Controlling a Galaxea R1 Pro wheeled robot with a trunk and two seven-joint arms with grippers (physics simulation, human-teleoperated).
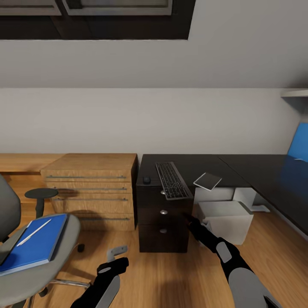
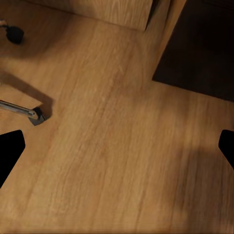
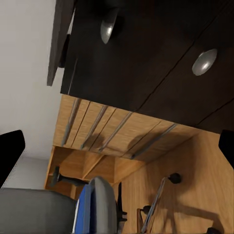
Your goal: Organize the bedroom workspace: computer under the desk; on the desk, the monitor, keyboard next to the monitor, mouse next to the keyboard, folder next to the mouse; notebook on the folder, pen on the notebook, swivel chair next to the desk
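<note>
head view, right end effector point(image 1: 188, 217) by desk point(image 1: 179, 164) drawers, left end effector point(image 2: 117, 148), both wide open, empty

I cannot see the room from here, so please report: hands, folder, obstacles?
Left hand and right hand open, empty, low by the drawer unit. Folder on swivel chair, pen on it. Notebook overhangs desk edge.
</note>
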